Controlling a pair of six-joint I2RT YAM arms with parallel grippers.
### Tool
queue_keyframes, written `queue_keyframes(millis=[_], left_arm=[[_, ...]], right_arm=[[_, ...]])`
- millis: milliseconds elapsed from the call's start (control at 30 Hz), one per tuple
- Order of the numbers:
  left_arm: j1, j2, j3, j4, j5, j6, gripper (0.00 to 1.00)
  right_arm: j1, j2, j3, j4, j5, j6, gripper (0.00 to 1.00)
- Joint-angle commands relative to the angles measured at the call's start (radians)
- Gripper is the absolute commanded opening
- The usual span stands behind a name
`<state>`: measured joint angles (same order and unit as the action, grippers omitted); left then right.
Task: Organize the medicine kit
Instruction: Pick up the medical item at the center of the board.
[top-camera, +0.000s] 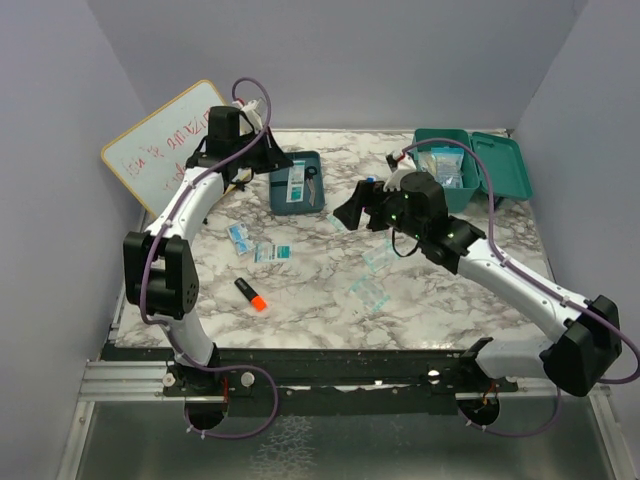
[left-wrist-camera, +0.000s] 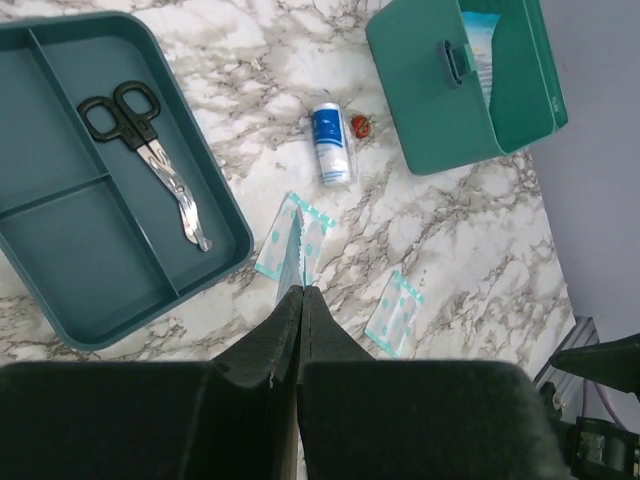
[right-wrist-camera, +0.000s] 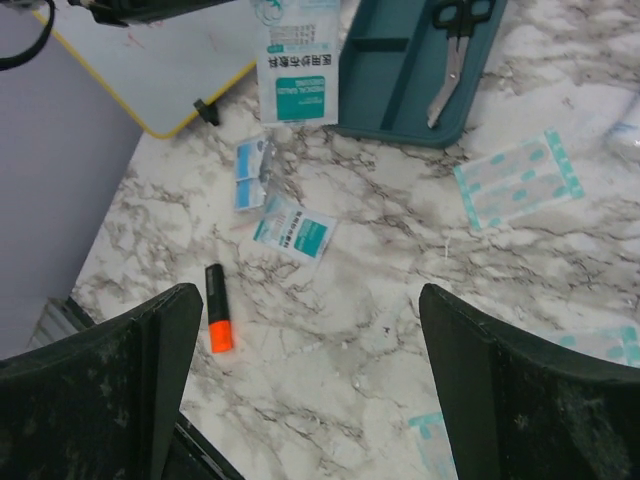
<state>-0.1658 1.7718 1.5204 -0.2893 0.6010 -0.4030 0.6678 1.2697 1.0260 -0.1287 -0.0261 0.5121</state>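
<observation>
One kit (left-wrist-camera: 420, 100) stands open, ahead and right of the left gripper (left-wrist-camera: 301, 292); its packets (top-camera: 445, 165) are hard to make out. The left gripper clenches one white packet (right-wrist-camera: 300, 85). One tray (left-wrist-camera: 60, 290) on its left holds one scissors (left-wrist-camera: 150, 160). The right gripper (right-wrist-camera: 308, 292) gapes empty; two small packets (right-wrist-camera: 293, 232) and one marker (right-wrist-camera: 218, 320) lie ahead.

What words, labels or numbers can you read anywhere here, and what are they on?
Nothing reads clearly enough to quote.
Whiteboard: red handwriting, too blurred.
Large white packet: Chinese characters and Latin letters on its teal band, too blurred.
Small packet: print too small.
Blue-and-white roll: label unreadable.
</observation>
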Motion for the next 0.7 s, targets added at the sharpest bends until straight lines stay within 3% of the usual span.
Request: queue_keyframes(millis=[0, 233, 433, 533, 667], left_arm=[[0.004, -0.012, 0.028, -0.002, -0.084, 0.051, 0.00], [0.006, 0.047, 0.103, -0.017, -0.065, 0.062, 0.00], [0.005, -0.017, 0.069, 0.044, 0.182, -0.050, 0.00], [0.005, -0.079, -0.022, 0.159, 0.303, -0.150, 0.00], [-0.005, -0.156, -0.159, 0.354, 0.415, -0.316, 0.00]], right_arm=[[-0.004, 0.014, 0.057, 0.062, -0.088, -0.026, 0.94], [-0.015, 0.004, 0.037, 0.076, -0.050, -0.052, 0.95], [-0.164, 0.049, 0.063, 0.209, -0.319, 0.007, 0.90], [-0.230, 0.095, 0.101, 0.249, -0.451, 0.007, 0.81], [-0.268, 0.154, 0.156, 0.292, -0.625, -0.007, 0.60]])
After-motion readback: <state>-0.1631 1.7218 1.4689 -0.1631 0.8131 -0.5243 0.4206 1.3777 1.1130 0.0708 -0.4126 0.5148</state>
